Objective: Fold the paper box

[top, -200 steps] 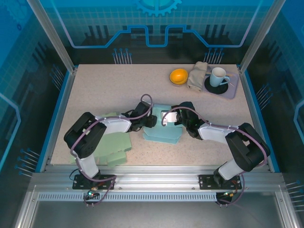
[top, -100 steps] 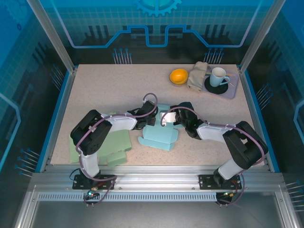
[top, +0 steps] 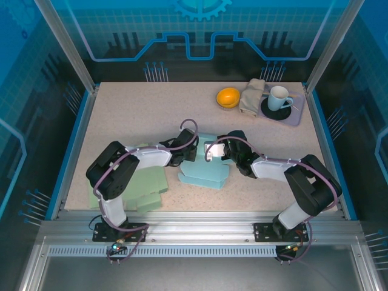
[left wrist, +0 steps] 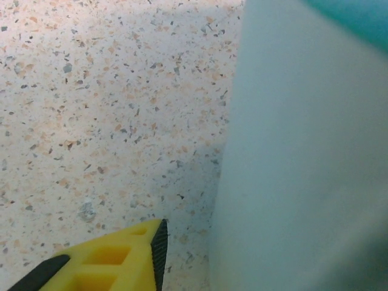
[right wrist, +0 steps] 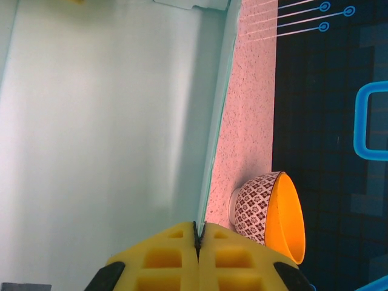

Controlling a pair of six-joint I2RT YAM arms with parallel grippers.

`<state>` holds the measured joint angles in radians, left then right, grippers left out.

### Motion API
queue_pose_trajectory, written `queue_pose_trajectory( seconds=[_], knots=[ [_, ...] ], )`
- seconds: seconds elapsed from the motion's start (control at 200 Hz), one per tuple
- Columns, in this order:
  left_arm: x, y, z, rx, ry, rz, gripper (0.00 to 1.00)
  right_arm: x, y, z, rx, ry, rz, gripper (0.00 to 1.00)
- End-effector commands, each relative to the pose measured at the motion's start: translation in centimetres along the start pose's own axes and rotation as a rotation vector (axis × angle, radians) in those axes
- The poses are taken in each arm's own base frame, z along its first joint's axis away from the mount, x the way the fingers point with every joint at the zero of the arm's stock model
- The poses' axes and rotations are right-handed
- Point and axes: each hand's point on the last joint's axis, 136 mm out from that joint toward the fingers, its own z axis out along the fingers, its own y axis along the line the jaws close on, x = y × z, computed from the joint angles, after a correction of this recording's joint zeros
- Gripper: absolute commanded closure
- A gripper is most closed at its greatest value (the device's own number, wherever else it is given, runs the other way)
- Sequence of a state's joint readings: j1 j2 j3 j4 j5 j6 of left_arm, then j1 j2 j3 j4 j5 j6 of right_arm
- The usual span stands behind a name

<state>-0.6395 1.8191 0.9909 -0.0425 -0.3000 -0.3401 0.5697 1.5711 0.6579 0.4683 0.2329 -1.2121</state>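
speckled table bears paper box, green sheets, bowl, tray.

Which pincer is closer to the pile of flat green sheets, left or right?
Left. The left pincer sits at the left side of the blue box, just right of the green sheets; the right pincer pinches the box's raised flap, farther right.

The paper box is blurred and cut by the frame edge, and the left arm hides part of the green sheets.
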Motion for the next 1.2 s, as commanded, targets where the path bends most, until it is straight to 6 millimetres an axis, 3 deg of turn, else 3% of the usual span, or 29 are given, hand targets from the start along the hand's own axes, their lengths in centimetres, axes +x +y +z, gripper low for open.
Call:
queue_pose_trajectory(
  seconds=[0.0, 0.2, 0.33, 0.735, 0.89, 0.97, 1.095, 1.196],
  knots=[
    [-0.9, 0.8, -1.8, 0.013, -0.011, -0.015, 0.59, 1.8, 4.9, -0.1, -0.168, 0.076, -0.026, 1.00],
    [-1.7, -1.2, -3.7, 0.139, -0.019, -0.019, 0.45, 1.8, 4.8, 0.0, -0.168, 0.079, -0.024, 1.00],
    [-2.0, -1.4, -4.1, 0.151, -0.025, -0.026, 0.44, 1.7, 4.7, 0.0, -0.164, 0.079, -0.023, 1.00],
    [-2.4, -2.6, -1.0, 0.188, -0.024, 0.023, 0.50, 0.7, 5.5, -0.4, -0.186, 0.034, -0.030, 1.00],
    [-3.3, -2.0, -0.3, 0.139, -0.057, 0.006, 0.60, 0.6, 5.9, -0.3, -0.196, 0.033, -0.036, 1.00],
    [-3.6, -1.1, 0.1, 0.070, -0.060, -0.006, 0.73, 0.7, 6.1, -0.2, -0.200, 0.039, -0.045, 1.00],
    [-2.6, 2.1, 0.7, -0.185, 0.003, -0.002, 0.94, 1.3, 5.8, 0.0, -0.182, 0.071, -0.051, 1.00],
    [-1.7, 4.2, 0.8, -0.318, 0.022, -0.010, 1.00, 1.4, 5.6, 0.0, -0.175, 0.078, -0.050, 1.00]
  ],
)
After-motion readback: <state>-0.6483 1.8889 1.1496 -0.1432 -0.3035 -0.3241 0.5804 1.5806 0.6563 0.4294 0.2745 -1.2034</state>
